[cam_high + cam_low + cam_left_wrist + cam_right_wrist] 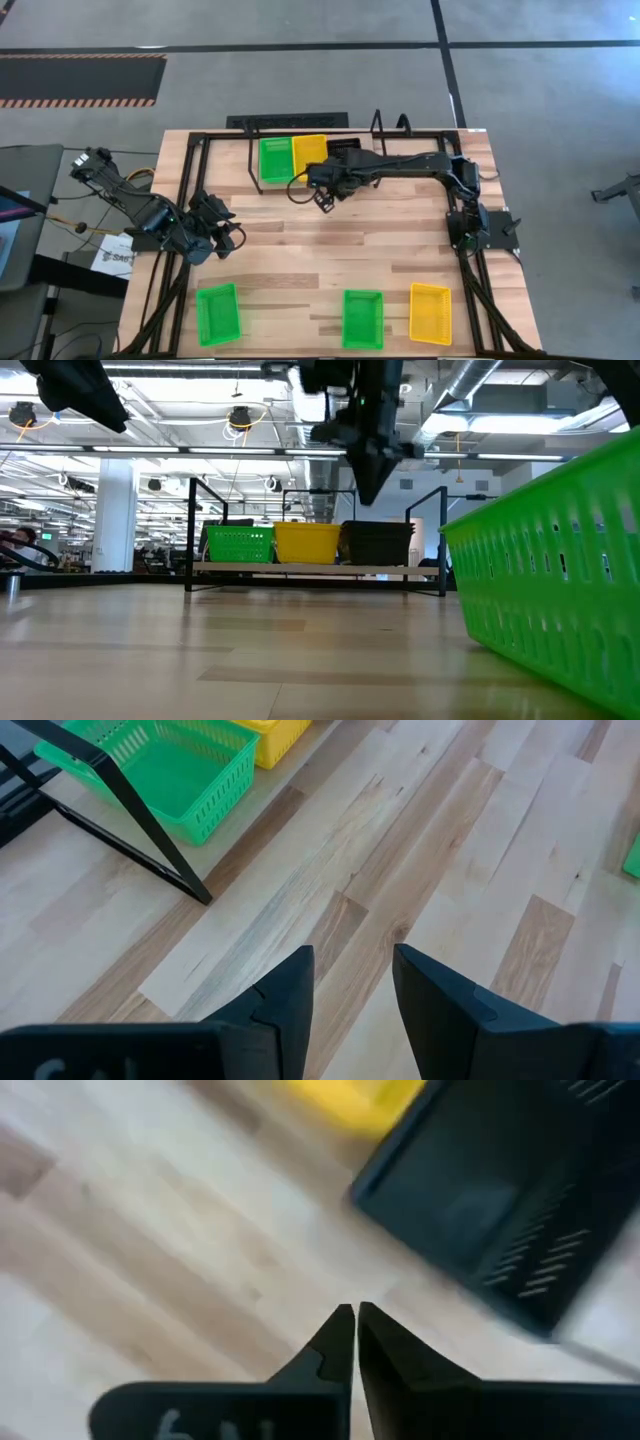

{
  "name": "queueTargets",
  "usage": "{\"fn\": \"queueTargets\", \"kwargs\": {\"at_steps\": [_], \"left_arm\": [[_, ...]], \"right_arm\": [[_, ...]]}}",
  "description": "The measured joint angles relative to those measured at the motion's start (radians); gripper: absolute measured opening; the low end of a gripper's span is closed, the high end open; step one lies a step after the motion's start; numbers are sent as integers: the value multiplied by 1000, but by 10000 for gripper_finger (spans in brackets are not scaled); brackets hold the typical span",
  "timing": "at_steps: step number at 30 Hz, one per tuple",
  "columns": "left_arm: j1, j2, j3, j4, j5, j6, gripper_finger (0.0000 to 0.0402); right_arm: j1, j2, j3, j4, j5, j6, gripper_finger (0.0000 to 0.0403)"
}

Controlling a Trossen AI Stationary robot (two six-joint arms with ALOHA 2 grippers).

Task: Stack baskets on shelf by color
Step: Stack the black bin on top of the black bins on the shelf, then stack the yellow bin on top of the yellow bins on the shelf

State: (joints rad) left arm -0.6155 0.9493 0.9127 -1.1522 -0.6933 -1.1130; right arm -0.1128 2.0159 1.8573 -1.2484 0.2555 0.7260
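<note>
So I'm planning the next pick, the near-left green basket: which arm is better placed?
Likely left: its open gripper hangs just behind that green basket, while the right gripper, shut, is by the shelf.

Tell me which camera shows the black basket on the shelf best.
The low view: the black basket shows side-on, sitting on the shelf right of the yellow basket. The right wrist view shows it close but blurred; the high view mostly hides it behind the right arm; the left wrist view misses it.
</note>
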Motion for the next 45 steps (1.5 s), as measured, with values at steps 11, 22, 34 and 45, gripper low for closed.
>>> {"fn": "queueTargets", "kwargs": {"at_steps": [11,22,34,45], "left_arm": [[0,0,0,0,-1,-29,125],[0,0,0,0,-5,-61,125],[0,0,0,-5,23,-72,125],[0,0,0,-10,131,19,125]], "right_arm": [[-36,3,-131,135,-44,-94,4],[-108,2,-131,141,6,-182,4],[3,-23,76,-134,-5,-133,2],[372,-204,233,-320,116,392,2]]}}
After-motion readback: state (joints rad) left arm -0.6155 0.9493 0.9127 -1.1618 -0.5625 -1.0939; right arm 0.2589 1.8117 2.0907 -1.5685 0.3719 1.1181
